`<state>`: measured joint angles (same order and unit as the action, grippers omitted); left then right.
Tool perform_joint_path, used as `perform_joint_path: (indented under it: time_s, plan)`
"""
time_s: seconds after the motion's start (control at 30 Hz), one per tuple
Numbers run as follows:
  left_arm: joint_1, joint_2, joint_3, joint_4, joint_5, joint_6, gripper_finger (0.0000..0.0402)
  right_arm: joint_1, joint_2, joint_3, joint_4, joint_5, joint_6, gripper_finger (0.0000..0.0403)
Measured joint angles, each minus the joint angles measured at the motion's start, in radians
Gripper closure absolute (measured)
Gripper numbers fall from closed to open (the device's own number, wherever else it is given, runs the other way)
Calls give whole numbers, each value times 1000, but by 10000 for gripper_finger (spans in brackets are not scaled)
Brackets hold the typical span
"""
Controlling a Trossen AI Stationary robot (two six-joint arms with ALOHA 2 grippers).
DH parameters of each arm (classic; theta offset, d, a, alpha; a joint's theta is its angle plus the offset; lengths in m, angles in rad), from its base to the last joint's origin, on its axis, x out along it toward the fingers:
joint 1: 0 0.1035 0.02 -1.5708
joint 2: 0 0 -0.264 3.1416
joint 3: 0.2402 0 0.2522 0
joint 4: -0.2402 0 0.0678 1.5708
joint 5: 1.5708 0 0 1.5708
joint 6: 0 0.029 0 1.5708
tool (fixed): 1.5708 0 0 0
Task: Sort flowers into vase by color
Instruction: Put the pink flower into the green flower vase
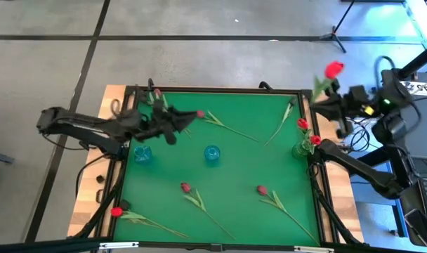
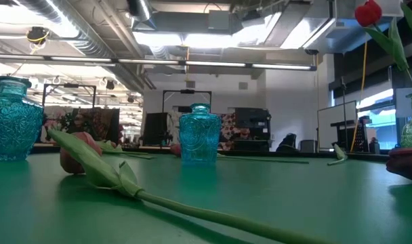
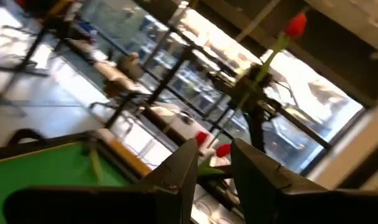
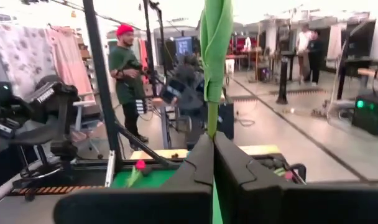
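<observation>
My right gripper (image 4: 212, 146) is raised beside the table's far right corner and is shut on a red tulip (image 1: 333, 69), whose head shows in the high view. A green vase (image 1: 301, 149) at the right edge has two red tulips (image 1: 303, 124) standing in it. My left gripper (image 1: 189, 121) hovers over the far left of the table, fingers a little apart with nothing between them (image 3: 214, 171). Two blue vases (image 1: 142, 153) (image 1: 211, 154) stand mid-table. A pinkish tulip (image 1: 199, 114) and red tulips (image 1: 185, 187) (image 1: 261, 190) (image 1: 116, 211) lie flat on the mat. My right gripper pinches the red tulip's green stem (image 4: 209, 124) between its two fingers, just below a folded leaf (image 4: 215, 43). The fingers lie across the stem and are about level. The flower stands upright above them, lifted clear of the table.
A loose green stem (image 1: 284, 123) lies near the far right, and green leaves (image 1: 157, 97) lie by the far left corner. A black frame (image 1: 213, 90) rims the green mat. People stand in the room beyond (image 4: 124, 68). Bare mat lies between the blue vases and the near tulips.
</observation>
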<state>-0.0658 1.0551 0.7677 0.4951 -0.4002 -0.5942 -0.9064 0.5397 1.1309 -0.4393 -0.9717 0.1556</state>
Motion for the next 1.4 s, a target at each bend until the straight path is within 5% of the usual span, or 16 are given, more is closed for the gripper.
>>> perform_joint_path:
  time_s: [0.17, 0.5, 0.67, 0.97, 1.17, 1.4]
  plan:
    - [-26, 201, 82, 193, 6, 105, 308, 3, -48, 2, 67, -70, 138, 403]
    - [83, 616, 564, 100, 252, 274, 308, 2, 3, 1, 97, 31, 201, 403]
    - [109, 763, 738, 55, 280, 355, 308, 3, 41, 1, 103, 55, 177, 403]
    - [119, 816, 800, 54, 242, 386, 307, 16, 223, 1, 340, 43, 244, 403]
    - [173, 815, 801, -9, 238, 334, 307, 171, 361, 1, 446, 77, 261, 403]
    - [238, 814, 802, -8, 400, 332, 307, 292, 418, 2, 471, 233, 200, 403]
